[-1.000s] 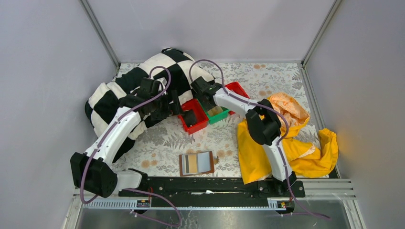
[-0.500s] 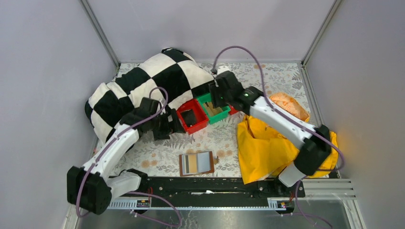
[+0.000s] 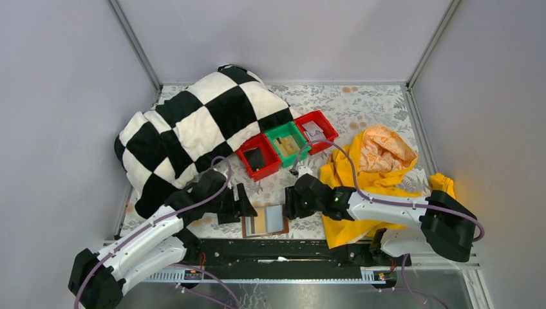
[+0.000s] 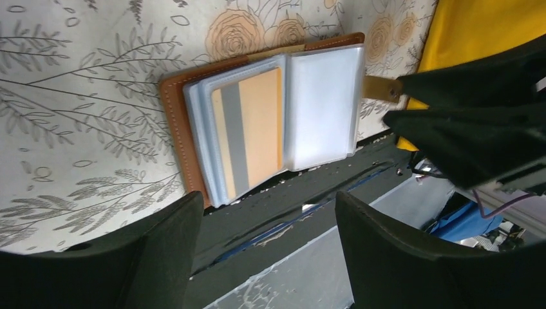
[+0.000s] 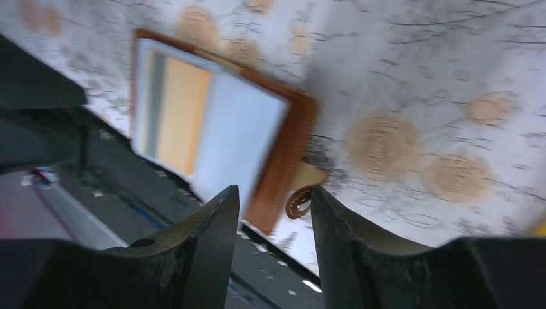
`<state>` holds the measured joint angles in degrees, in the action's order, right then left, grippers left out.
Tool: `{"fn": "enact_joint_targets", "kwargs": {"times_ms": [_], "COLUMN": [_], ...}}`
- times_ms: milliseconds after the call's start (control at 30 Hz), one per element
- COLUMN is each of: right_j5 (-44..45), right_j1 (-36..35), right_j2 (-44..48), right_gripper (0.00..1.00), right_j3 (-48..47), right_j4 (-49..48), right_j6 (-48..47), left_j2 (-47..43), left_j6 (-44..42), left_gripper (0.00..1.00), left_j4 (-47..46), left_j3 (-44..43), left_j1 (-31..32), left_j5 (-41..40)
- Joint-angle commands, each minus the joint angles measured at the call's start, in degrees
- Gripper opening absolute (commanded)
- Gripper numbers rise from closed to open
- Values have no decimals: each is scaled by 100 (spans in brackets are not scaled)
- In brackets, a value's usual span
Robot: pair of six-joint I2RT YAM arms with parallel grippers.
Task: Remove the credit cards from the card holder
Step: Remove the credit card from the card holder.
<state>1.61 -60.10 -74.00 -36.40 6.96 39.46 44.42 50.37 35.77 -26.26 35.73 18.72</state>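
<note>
- Both arms have swung back from the bins to the near edge. The left gripper (image 3: 246, 206) and right gripper (image 3: 290, 205) now flank the card holder (image 3: 265, 220), one on each side.
- Left claw: fingers spread wide, nothing between them.
- Right claw: fingers parted, nothing gripped.
- Card holder lies open flat on the floral tablecloth (image 3: 360, 106), just beside the black rail (image 3: 277, 250). A tan credit card (image 4: 248, 138) with a grey stripe sits in its clear sleeve.
- Grey walls (image 3: 290, 38) on three sides.
- Checkered blanket (image 3: 193, 129) heaped far left; yellow cloth (image 3: 360, 206) bunched right.
- Three bins in a slanted row:
  - near red bin (image 3: 259, 161): something dark inside
  - green bin (image 3: 288, 145): tan contents
  - far red bin (image 3: 315, 127): a pale flat item
</note>
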Motion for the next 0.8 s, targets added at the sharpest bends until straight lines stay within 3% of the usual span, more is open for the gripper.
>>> {"fn": "enact_joint_targets", "kwargs": {"times_ms": [0, 133, 300, 767], "right_j5": [-548, -844, -954, -1063], "right_j1": [-255, -374, -474, -467], "right_j2": [-67, -313, -681, -1539], "right_gripper": [51, 46, 42, 37], "right_j3": [31, 198, 57, 300], "right_j4": [-1646, -2443, -2633, -3263], "right_j6": [885, 1214, 1306, 1697], "left_j2": [117, 309, 431, 750], "left_j6": [732, 845, 1074, 1252], "left_gripper": [77, 71, 55, 28], "left_j4": [-718, -717, -778, -1667], "left_j3": [-16, -50, 232, 723], "left_j1": [342, 474, 479, 477], "left_j5": [-324, -633, -1017, -776]}}
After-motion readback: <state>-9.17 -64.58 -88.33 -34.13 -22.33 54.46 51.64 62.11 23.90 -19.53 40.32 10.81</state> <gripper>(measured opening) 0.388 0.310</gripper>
